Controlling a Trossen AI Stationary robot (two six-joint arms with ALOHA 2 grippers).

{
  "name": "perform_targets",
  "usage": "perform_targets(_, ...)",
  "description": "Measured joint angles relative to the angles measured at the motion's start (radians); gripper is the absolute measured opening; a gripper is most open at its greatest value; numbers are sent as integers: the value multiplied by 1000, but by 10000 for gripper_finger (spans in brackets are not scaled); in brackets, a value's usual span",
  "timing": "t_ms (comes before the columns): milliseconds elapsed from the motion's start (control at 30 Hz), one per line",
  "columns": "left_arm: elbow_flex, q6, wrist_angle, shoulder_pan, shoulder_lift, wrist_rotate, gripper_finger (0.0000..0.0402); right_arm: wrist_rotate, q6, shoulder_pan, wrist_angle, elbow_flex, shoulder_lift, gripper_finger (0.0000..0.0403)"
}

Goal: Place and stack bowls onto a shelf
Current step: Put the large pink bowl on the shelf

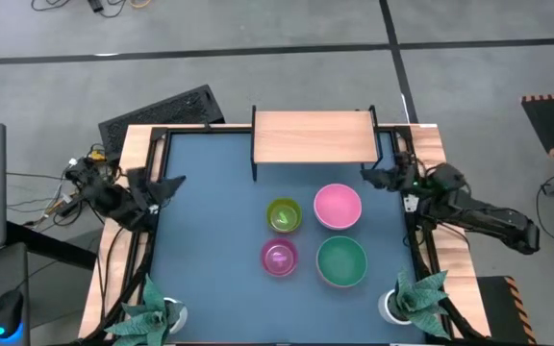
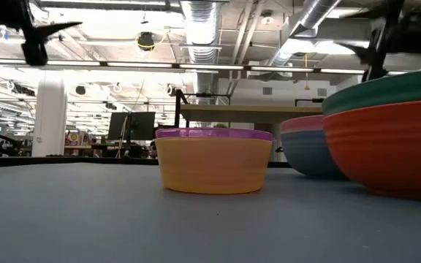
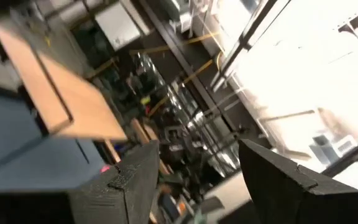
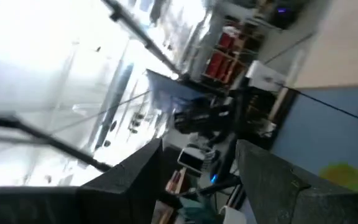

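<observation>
Right claw (image 1: 368,176), fingers apart and empty, sits nearest the pink bowl (image 1: 338,207), just outward and toward the back; left claw (image 1: 173,183), likewise apart, lies well off.

Both arms are dark, with blunt black fingers (image 3: 126,186) and loose cables.

a round pink plastic bowl (image 1: 338,207), a round green plastic bowl (image 1: 341,261), a smaller yellow-green plastic bowl (image 1: 284,215) and a smaller magenta plastic bowl (image 1: 279,258) sit on the blue wood-edged table (image 1: 210,221); the low shelf's rectangular top board (image 1: 313,136) is light wood, on black legs.
</observation>
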Motion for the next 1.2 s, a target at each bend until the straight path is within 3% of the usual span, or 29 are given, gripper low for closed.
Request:
perform_targets(167, 104, 85, -4, 26, 50, -1, 209, -42, -27, 1, 1, 148, 43, 230)
perform_targets(267, 153, 127, -13, 34, 104, -2, 209, -98, -97, 0, -118, 278, 118, 230)
perform_targets(500, 228, 210, -14, 52, 230, -33, 209, -175, -281, 8, -918, 656, 438, 217)
perform_targets(600, 236, 216, -13, 58, 259, -33, 209, -168, -321, 17, -1207, 743, 589, 211)
perform_targets(700, 236, 209, -20, 58, 277, -33, 209, -106, -336, 38, -1367, 763, 707, 206)
perform_targets(867, 236, 211, -20, 58, 286, -34, 209, 98, -349, 79, -1440, 743, 859, 198)
perform_targets(1200, 237, 211, -43, 58, 286, -35, 209, 248, -340, 135, -1334, 739, 986, 186)
